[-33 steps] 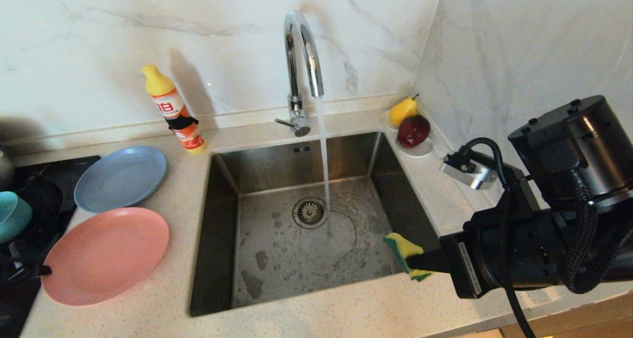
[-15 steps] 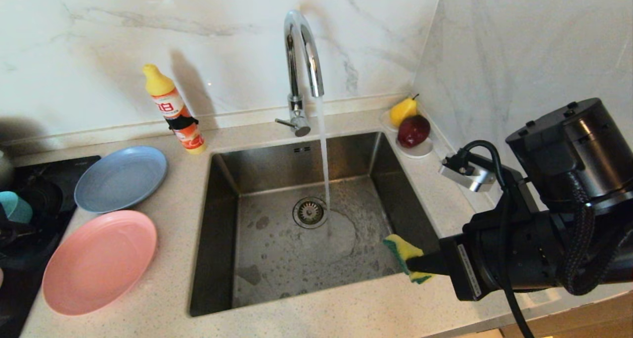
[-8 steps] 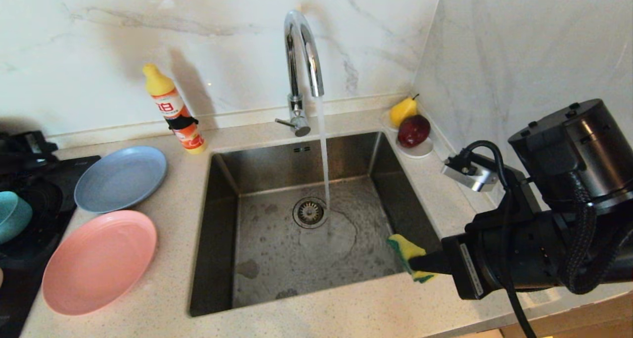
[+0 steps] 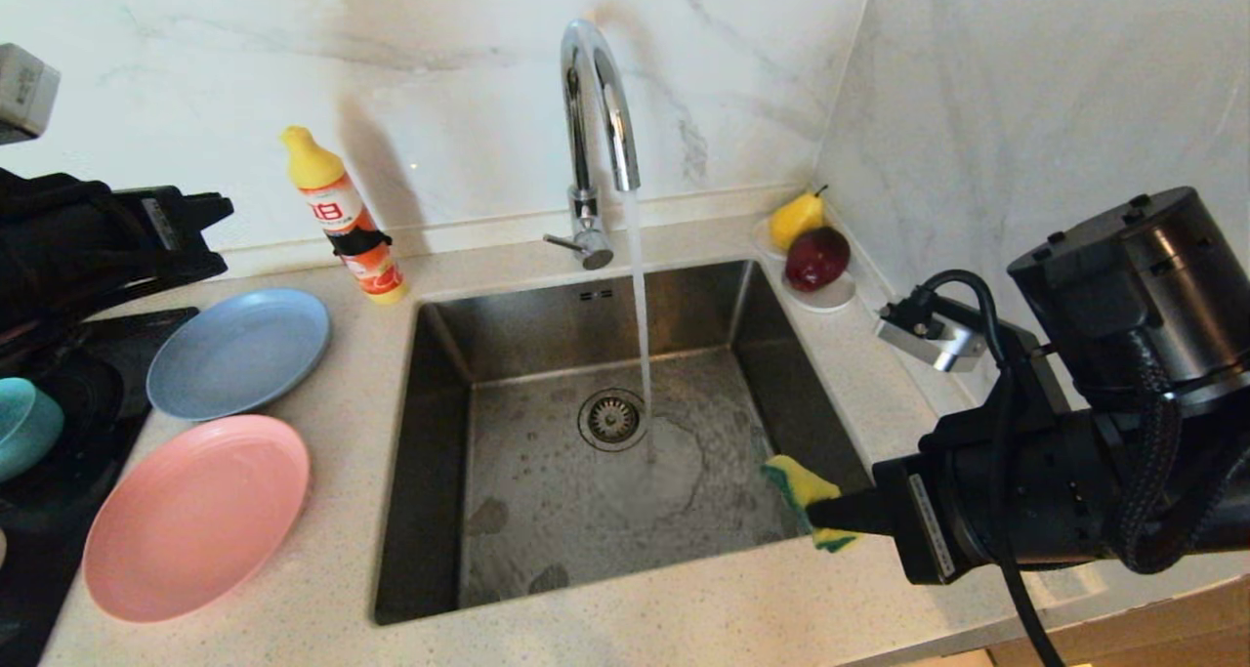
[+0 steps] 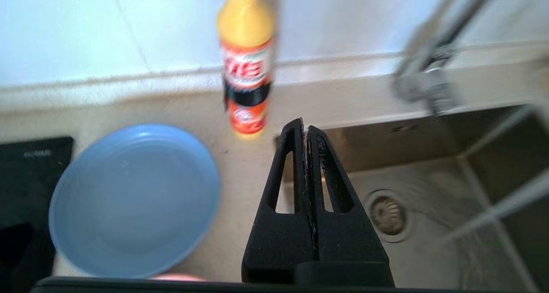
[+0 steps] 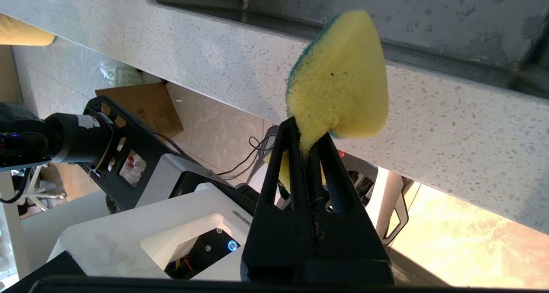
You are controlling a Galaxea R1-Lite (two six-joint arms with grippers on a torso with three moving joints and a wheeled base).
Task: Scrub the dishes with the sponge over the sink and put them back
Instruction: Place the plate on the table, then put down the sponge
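Fingers [image 6: 296, 155] of right gripper [image 4: 830, 517] pinch yellow sponge [image 4: 803, 491] at stainless sink's [image 4: 430, 433] near right rim; left gripper [image 5: 306, 132] pressed together, empty.
Left gripper raised above speckled counter [image 4: 352, 511] beside grey-blue plate [image 4: 237, 352]; salmon-pink plate [image 4: 195, 516] nearer, teal bowl [image 4: 20, 437] on black hob [image 4: 68, 481]; tap [image 4: 596, 130] running, basin unobstructed.

Bottle [image 4: 344, 220] label print unreadable; nothing else legible.

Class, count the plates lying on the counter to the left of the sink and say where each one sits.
2. The grey-blue plate lies near the orange bottle, further back; the salmon-pink plate lies in front of it, nearer the counter's front edge. Others may be hidden beyond the picture's left edge.
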